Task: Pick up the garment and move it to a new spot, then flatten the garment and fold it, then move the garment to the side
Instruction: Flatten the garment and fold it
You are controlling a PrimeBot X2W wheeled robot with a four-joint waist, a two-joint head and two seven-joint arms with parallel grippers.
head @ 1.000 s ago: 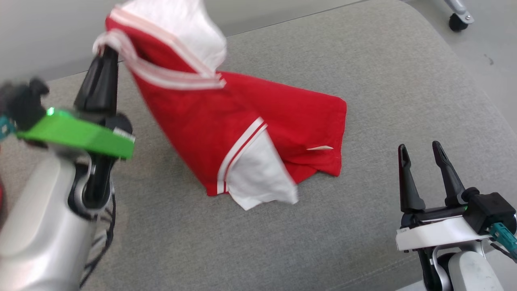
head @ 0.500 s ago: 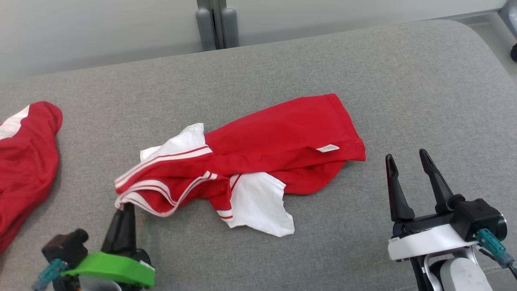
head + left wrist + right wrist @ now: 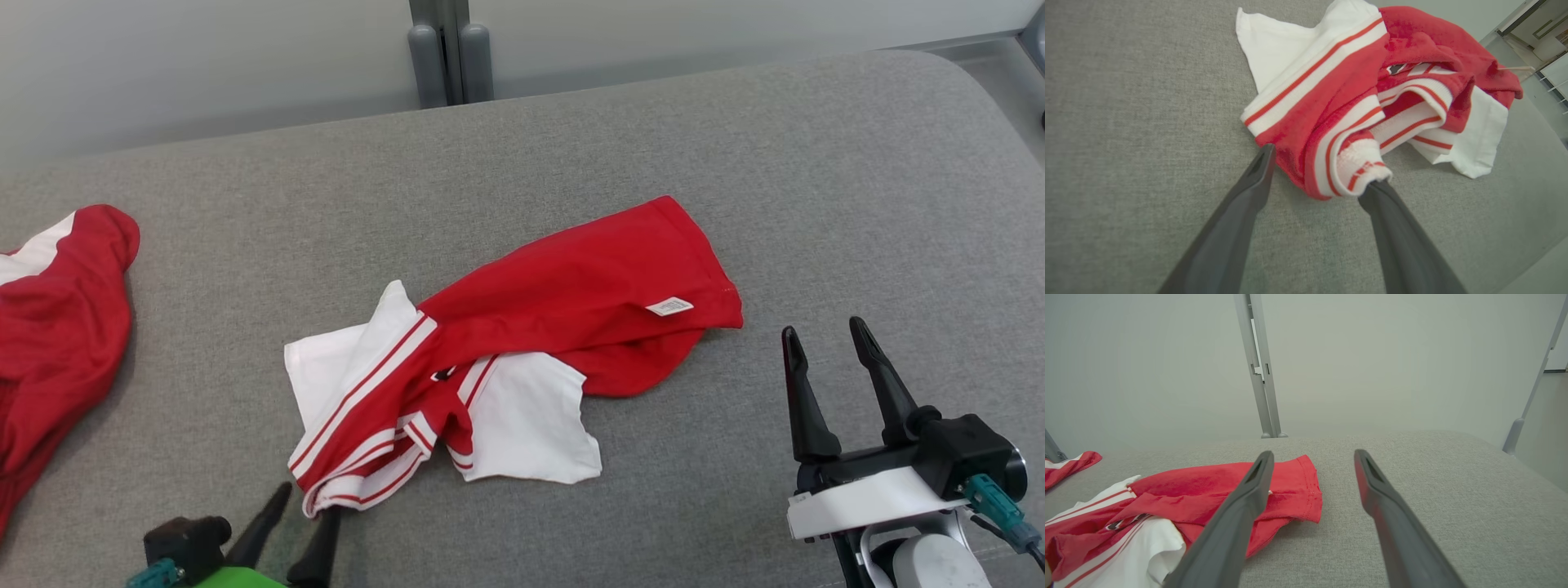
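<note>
- Centre of grey cushion point(image 3: 735, 163): garment point(image 3: 522, 327), red and white, crumpled, red body toward far right, striped white end toward near left.
- Near left: left gripper point(image 3: 309, 500), fingers spread wide, pinching nothing.
- Striped cuff point(image 3: 1361, 165) of garment lying between the left tips, touching one of them.
- Near right: right gripper point(image 3: 823, 328), spread, empty, near the red hem but apart from it.
- Left edge: second red garment point(image 3: 57, 327), well apart from the first.
</note>
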